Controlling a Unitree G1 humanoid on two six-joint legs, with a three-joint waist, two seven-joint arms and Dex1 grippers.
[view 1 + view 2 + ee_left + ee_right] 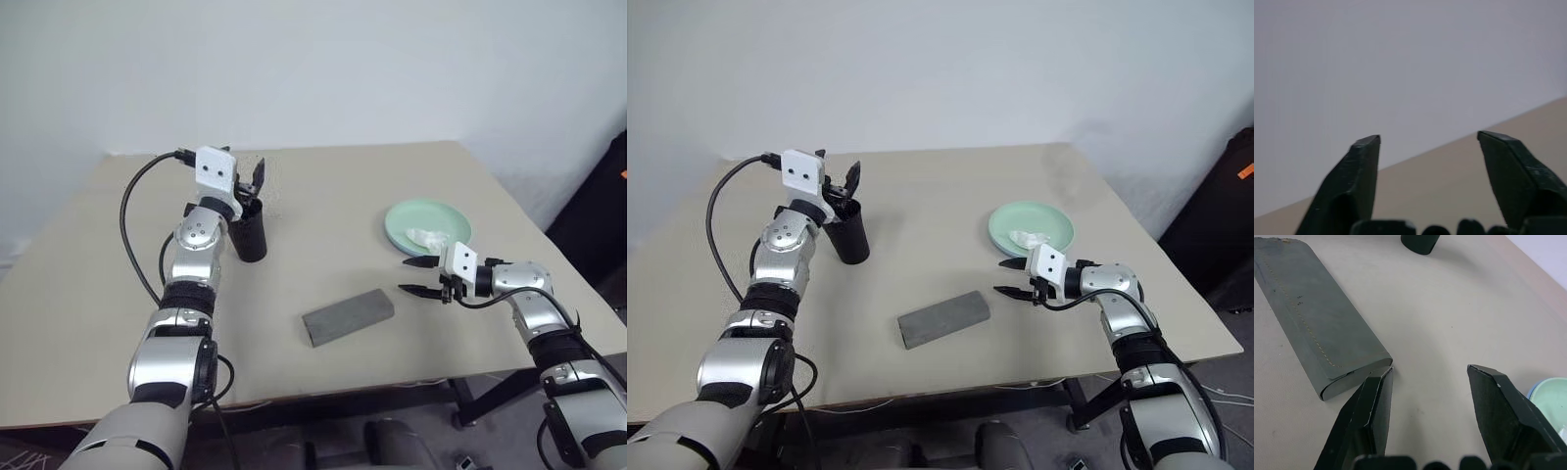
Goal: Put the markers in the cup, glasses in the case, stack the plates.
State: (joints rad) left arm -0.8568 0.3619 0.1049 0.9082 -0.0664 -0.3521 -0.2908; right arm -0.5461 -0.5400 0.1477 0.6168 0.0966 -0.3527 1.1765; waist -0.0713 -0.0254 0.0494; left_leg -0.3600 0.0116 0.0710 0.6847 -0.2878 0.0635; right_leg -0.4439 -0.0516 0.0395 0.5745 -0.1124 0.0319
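Evidently, the left gripper (253, 182) is held open and empty just above the cup (249, 233), suggesting a marker drop, while the right gripper (419, 276) is kept open beyond the closed case (348, 316).

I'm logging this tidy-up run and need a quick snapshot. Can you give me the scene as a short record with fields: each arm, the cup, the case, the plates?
left gripper: raised just above the cup's rim, jaws open, nothing between them
right gripper: hovering over the table between case and plates, jaws open, empty
cup: black, upright, on the table's left half
case: grey, closed, lying flat near the front edge
plates: mint green one on top of a blue one, crumpled white paper on it
table: beige
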